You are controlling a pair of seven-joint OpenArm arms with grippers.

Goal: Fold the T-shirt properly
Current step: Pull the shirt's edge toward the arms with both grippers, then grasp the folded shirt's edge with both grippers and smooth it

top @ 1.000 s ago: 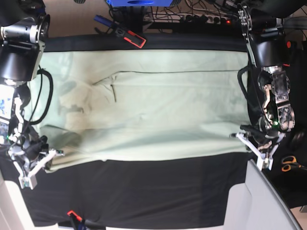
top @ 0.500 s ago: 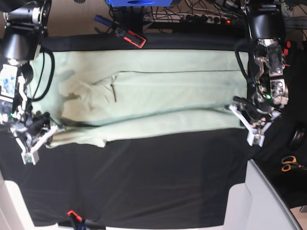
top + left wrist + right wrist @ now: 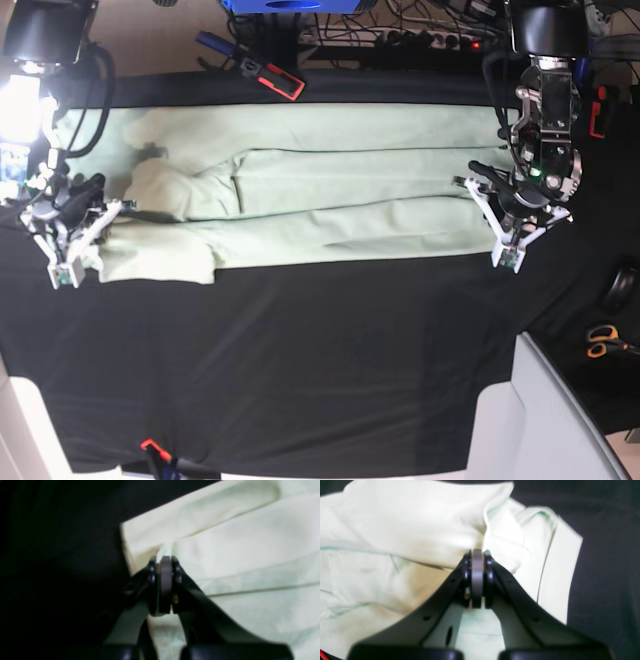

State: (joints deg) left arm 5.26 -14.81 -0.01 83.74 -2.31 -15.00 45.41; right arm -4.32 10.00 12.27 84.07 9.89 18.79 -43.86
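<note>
Mint-green T-shirt (image 3: 330, 190) is lying folded lengthwise across the black cloth (image 3: 300, 370). Left gripper (image 3: 165, 562) is pinching one end's edge between closed jaws; right gripper (image 3: 477, 555) is clamping bunched fabric at the other end.

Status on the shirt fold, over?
Left gripper and right gripper both shut on T-shirt edge. Long fold under way. Nothing in the way.

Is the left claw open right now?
No, in the left wrist view the left claw is shut, its jaws pressed together on an edge of the pale green T-shirt.
</note>
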